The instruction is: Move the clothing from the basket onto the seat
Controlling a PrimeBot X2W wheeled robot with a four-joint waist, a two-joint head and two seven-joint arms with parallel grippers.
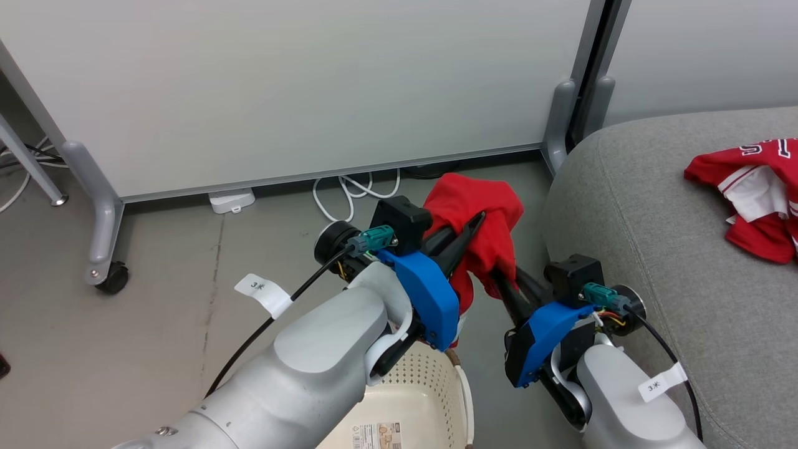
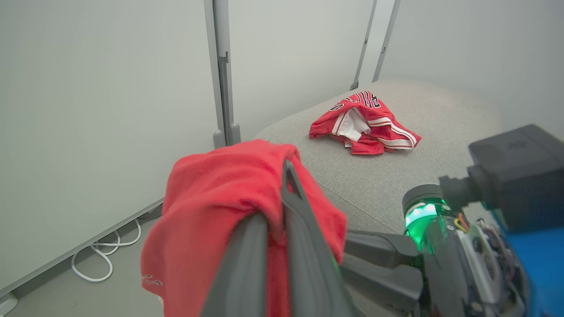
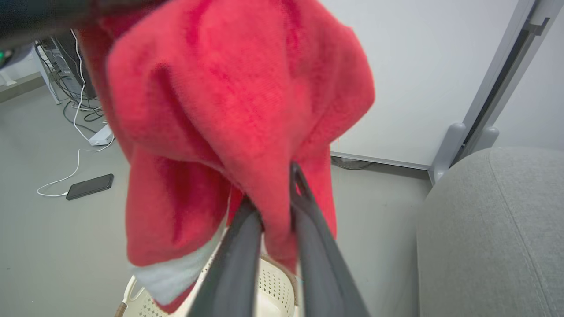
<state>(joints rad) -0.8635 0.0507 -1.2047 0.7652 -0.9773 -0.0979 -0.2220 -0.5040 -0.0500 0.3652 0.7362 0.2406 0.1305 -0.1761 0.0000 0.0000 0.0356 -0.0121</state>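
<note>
One piece of the clothing (image 1: 464, 199), a bright red garment, hangs in the air above the cream basket (image 1: 424, 386), between the floor and the grey seat (image 1: 654, 262). My left gripper (image 1: 477, 221) is shut on it; in the left wrist view the garment (image 2: 211, 198) drapes over my left gripper (image 2: 275, 198). My right gripper (image 1: 497, 272) comes in from the right and pinches a lower fold; the right wrist view shows my right gripper (image 3: 273, 193) closed on the red cloth (image 3: 229, 88). A second red jersey (image 1: 754, 199) with white trim lies crumpled on the seat.
A white partition wall (image 1: 312, 93) on wheeled grey feet stands behind, with white cables (image 1: 349, 190) on the floor at its base. A dark phone (image 3: 90, 186) on a cable lies on the floor to the left. The seat's rounded edge (image 3: 493, 229) is close on the right.
</note>
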